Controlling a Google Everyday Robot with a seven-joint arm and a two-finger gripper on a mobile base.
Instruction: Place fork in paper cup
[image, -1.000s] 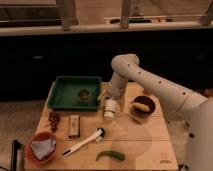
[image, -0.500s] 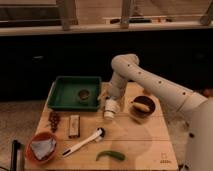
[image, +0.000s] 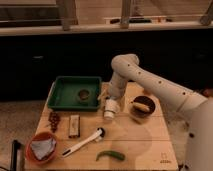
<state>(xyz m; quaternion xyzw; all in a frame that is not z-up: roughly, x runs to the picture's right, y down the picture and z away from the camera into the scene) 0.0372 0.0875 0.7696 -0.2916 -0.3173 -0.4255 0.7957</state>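
Nothing has visibly changed over the last second; my arm stands in the same bend, and my end effector (image: 110, 100) hangs where it was, low over the worktop (image: 145, 141), just off the right front corner of the green tray (image: 59, 96); every other object lies where it lay.

The paper cup (image: 110, 110) is the small white cylinder directly under my end effector, between the tray and the brown bowl (image: 142, 106); the two run together in this view, so I cannot tell where one stops and the other begins, though my end effector is open.

I cannot pick out the fork for certain; it may be at the cup, hidden by my wrist. The only long utensil in plain sight is the white-handled one (image: 82, 142) lying aslant on the worktop nearer the front edge, well apart from the cup, and I cannot say that it is a fork.

I judge this stillness to be a pause right at the placing point; if the fork is already in the cup, what remains would be lifting straight up, so that the light cup is not tipped.
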